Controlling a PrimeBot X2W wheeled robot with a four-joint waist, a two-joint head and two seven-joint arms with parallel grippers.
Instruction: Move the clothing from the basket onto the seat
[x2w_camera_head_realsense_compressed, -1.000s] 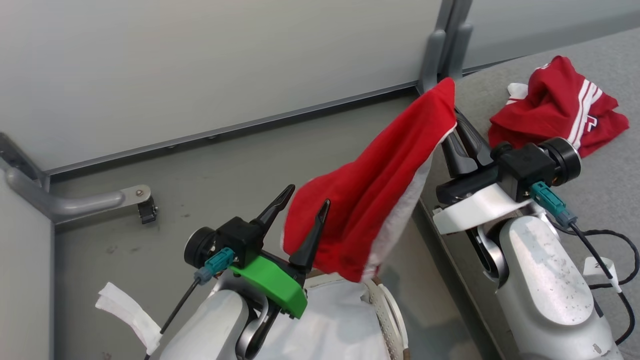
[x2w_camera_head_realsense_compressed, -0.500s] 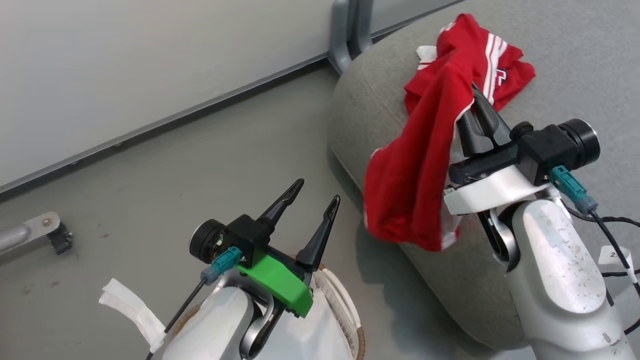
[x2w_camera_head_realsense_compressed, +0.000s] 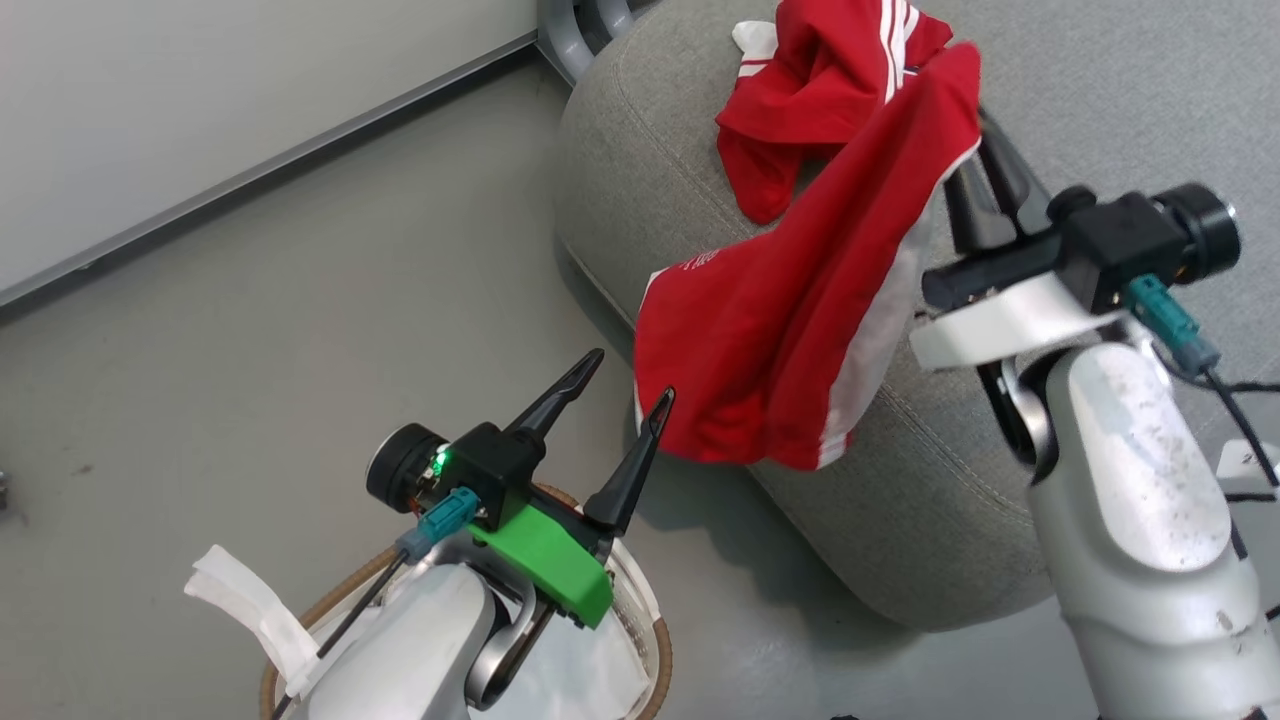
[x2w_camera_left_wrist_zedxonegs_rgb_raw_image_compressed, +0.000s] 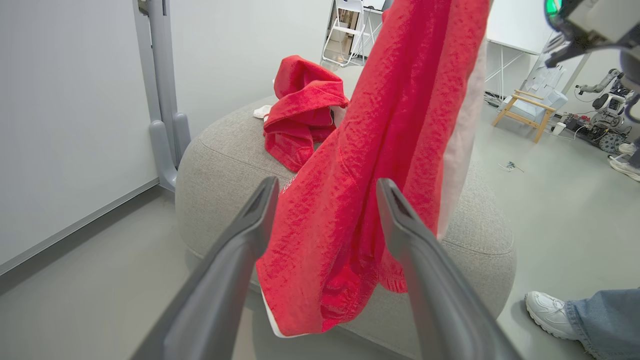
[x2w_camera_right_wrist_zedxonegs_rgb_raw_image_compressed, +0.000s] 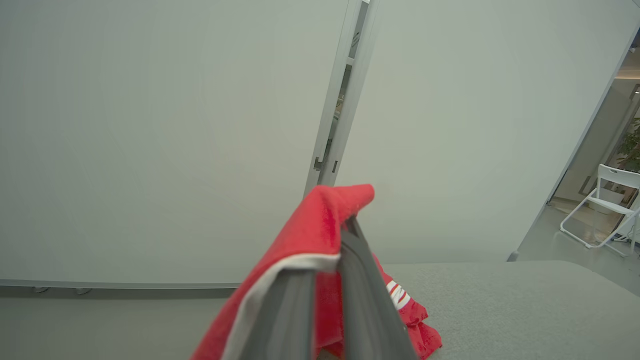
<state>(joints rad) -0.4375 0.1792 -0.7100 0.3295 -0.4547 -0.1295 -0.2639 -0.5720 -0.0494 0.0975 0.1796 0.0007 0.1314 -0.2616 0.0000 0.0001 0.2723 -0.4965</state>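
Since a second earlier, when it had hung above the basket, the red garment with white trim (x2w_camera_head_realsense_compressed: 770, 340) had been carried across to the seat (x2w_camera_head_realsense_compressed: 650, 180), and the head camera had been turned with it. The right pincer (x2w_camera_head_realsense_compressed: 985, 160) was clenched on the garment's upper edge, with the cloth folded over its fingertips, as was seen in the right wrist view (x2w_camera_right_wrist_zedxonegs_rgb_raw_image_compressed: 310, 235). From that grip the garment was draped downward and toward the left pincer (x2w_camera_head_realsense_compressed: 633, 372), its lower part hanging over the seat's rounded corner. The second red garment (x2w_camera_head_realsense_compressed: 820, 70), marked with white stripes, was crumpled on the seat just beyond the right pincer's fingertips. The left pincer was released, its fingers spread and nothing held between them; the hanging garment (x2w_camera_left_wrist_zedxonegs_rgb_raw_image_compressed: 380, 125) was seen ahead of them, and whether its hem was touched by one finger could not be told. The basket (x2w_camera_head_realsense_compressed: 655, 640), lined with a white sheet (x2w_camera_head_realsense_compressed: 580, 670), was placed below and behind the left pincer on the floor. A person's white shoe (x2w_camera_left_wrist_zedxonegs_rgb_raw_image_compressed: 547, 307) was seen to the right of the left pincer, beside the seat.
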